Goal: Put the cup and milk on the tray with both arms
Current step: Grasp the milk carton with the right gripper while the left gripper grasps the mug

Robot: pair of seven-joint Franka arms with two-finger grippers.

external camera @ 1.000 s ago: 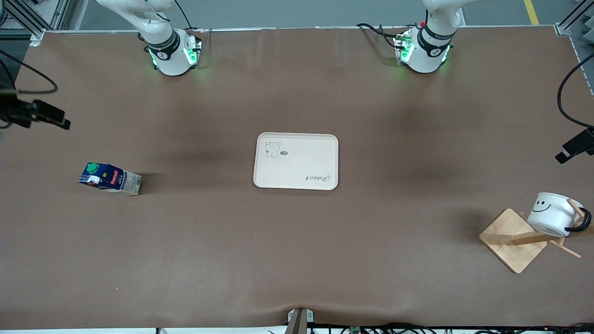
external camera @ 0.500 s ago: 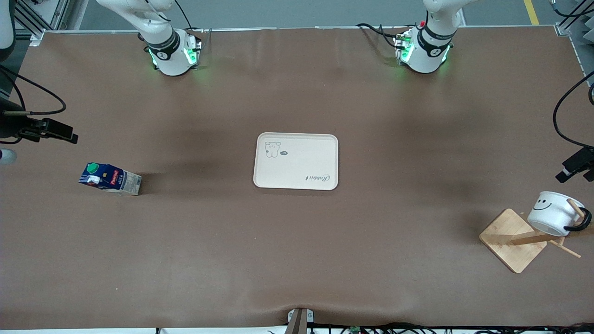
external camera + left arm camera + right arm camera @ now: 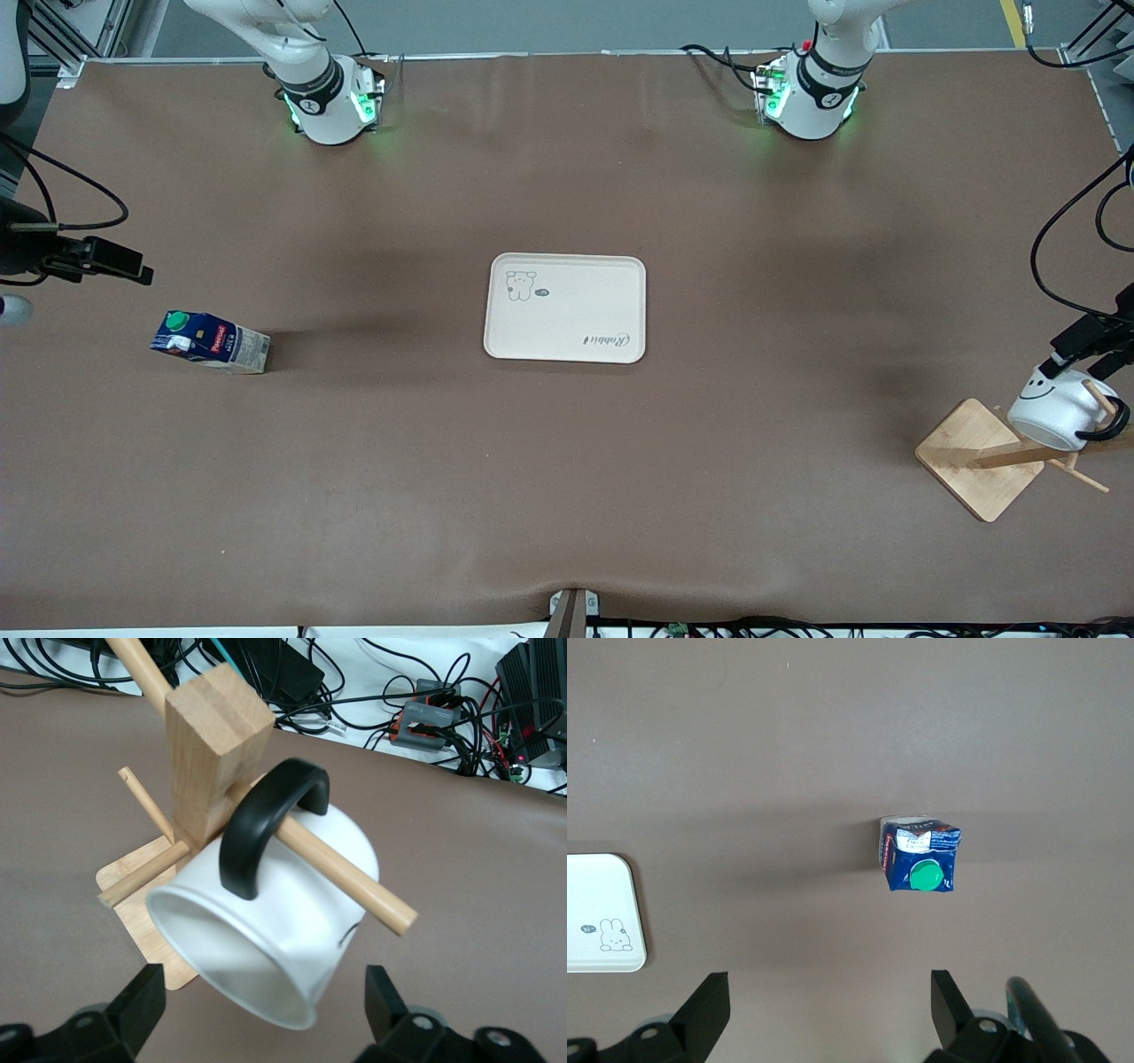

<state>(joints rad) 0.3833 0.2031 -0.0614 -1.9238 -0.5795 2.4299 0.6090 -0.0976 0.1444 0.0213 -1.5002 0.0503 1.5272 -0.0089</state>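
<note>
**Three Cameras, One Table**

The front camera looked down from high across the table (image 3: 567, 461), facing both bases. The left wrist camera sat close above the cup (image 3: 275, 930) on its wooden rack (image 3: 208, 753). The right wrist camera looked straight down from higher, sharing the milk (image 3: 920, 856) and tray (image 3: 602, 912) with the front view.

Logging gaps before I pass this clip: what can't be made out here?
- Small white smiley mug, front view: the left gripper covers its top.
- Left gripper, left wrist view: rear cut off by the picture's edge.
- Cream-white rectangular tray, right wrist view: cut off.
- Dark blue gable-top milk carton: label text too small.
</note>
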